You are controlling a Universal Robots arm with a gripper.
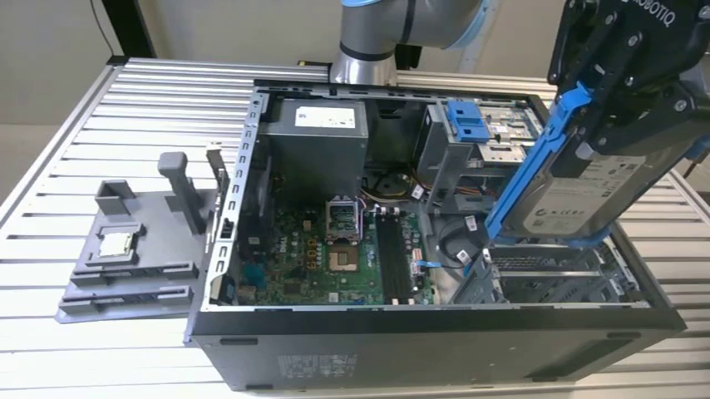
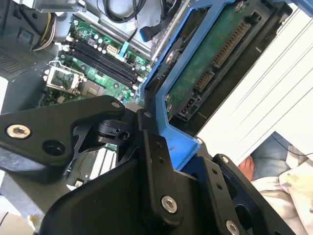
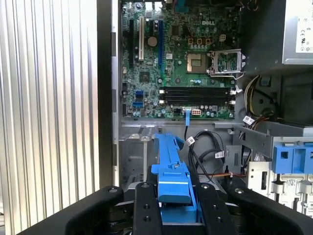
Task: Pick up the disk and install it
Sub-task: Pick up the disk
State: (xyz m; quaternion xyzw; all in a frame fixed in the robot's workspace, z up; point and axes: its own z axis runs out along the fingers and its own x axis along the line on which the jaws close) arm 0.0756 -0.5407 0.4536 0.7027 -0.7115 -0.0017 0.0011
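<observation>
Slatted metal table (image 1: pixel 66 150) carries an open computer case (image 1: pixel 444 349) holding a motherboard (image 1: pixel 322 249) and power supply (image 1: pixel 316 133). Above the case's drive bay, the gripper (image 1: pixel 621 125) hangs clamped on the tilted disk (image 1: pixel 583 199).

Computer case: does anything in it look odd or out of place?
Nothing damaged. The disk hangs tilted in the end effector above the open case, and the processor socket lies open.
</observation>
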